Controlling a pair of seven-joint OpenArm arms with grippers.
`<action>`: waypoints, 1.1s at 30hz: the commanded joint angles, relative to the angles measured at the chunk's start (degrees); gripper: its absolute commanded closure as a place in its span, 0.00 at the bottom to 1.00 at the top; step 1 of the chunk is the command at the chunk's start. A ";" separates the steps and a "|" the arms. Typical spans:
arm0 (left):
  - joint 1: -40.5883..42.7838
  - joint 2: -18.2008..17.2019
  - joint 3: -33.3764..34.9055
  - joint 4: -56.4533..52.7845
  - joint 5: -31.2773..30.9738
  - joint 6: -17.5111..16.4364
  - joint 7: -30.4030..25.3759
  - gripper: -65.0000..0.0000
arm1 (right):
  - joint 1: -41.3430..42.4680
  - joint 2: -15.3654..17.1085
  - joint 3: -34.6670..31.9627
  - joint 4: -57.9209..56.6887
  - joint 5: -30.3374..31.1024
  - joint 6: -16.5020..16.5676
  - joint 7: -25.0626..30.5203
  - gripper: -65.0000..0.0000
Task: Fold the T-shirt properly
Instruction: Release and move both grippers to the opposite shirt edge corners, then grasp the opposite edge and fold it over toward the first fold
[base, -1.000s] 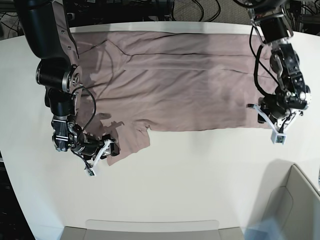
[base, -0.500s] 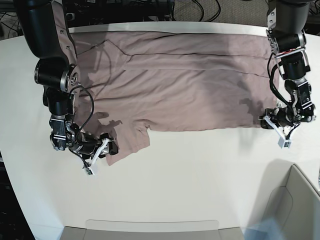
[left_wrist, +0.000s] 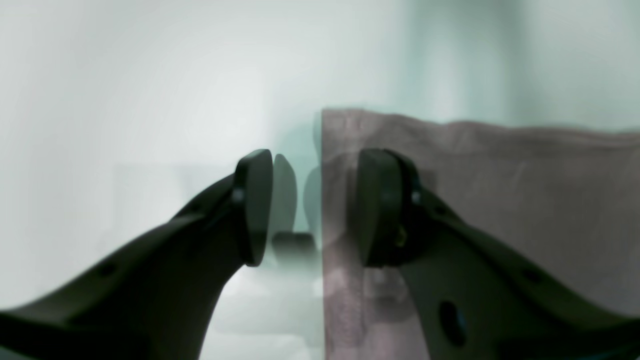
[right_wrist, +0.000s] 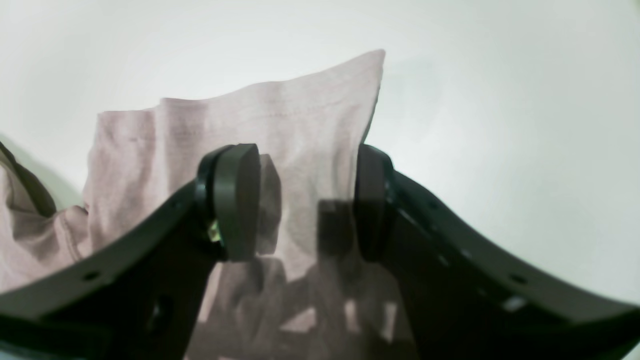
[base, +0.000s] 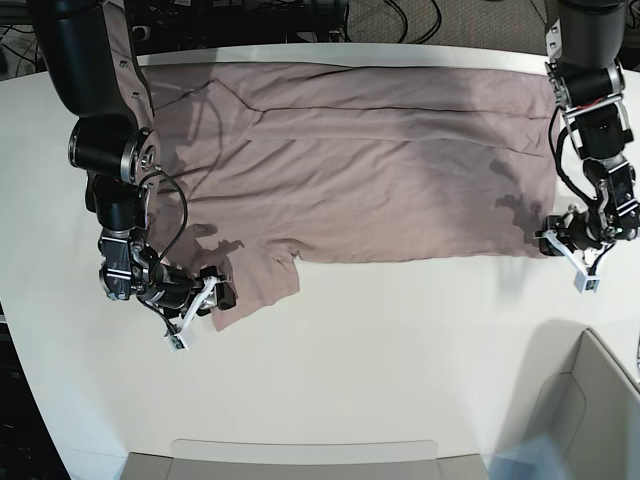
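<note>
Repositioning: left gripper (base: 573, 258) has slid outward to the T-shirt (base: 350, 170) corner, fingers apart astride its edge; right gripper (right_wrist: 307, 202) likewise gapes over the sleeve, seemingly ungripped.

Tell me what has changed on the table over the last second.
The left gripper slid outward along the T-shirt, from over its lower corner to the very corner at the side edge, jaws open astride the edge, gripping nothing. The right gripper stayed open at the sleeve corner, having barely shifted. The shirt lies spread as before.
</note>
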 joint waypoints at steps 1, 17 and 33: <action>-1.26 -0.98 0.03 0.72 -0.46 -0.56 -0.25 0.57 | 0.16 0.39 -0.30 -0.34 -3.25 -1.05 -4.58 0.54; 2.44 2.80 1.79 0.72 -0.55 -4.12 0.11 1.00 | 0.69 -2.69 -5.93 -0.25 -3.25 -1.23 -4.84 1.00; 0.24 2.27 1.35 8.98 -0.55 -4.12 5.91 1.00 | 2.45 -5.59 -5.93 21.46 -2.90 -3.51 -17.59 1.00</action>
